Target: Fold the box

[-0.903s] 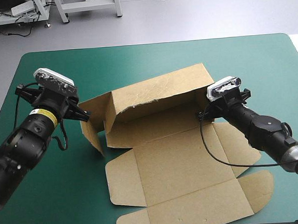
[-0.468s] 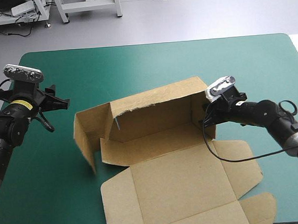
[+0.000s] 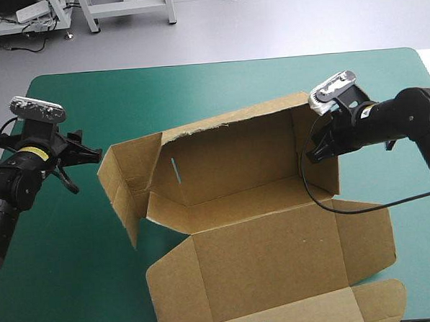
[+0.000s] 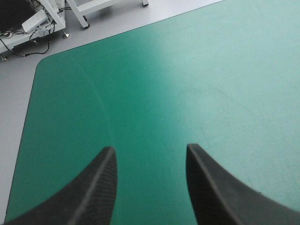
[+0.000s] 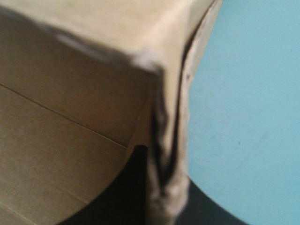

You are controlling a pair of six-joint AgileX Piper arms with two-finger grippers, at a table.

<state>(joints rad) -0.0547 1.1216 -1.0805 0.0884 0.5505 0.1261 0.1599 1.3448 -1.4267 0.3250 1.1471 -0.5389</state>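
Teal-green cover (image 3: 197, 90) bears the box (image 3: 262, 238) (walls raised).

You'll find the box (image 3: 270, 245) is matt brown board, papery and creased, its back wall's top edge at the frame's centre rough and frayed; the teal-green cover (image 3: 197, 90) looks smooth and matt, with a faint sheen; the left gripper's (image 4: 150, 147) black fingers (image 4: 96, 192) look like smooth, matt plastic.

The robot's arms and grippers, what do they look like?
Both arms are thick, round and black. The left arm carries a yellow band near its wrist; the right arm shows none. The left gripper has two broad black fingers curved like fins.
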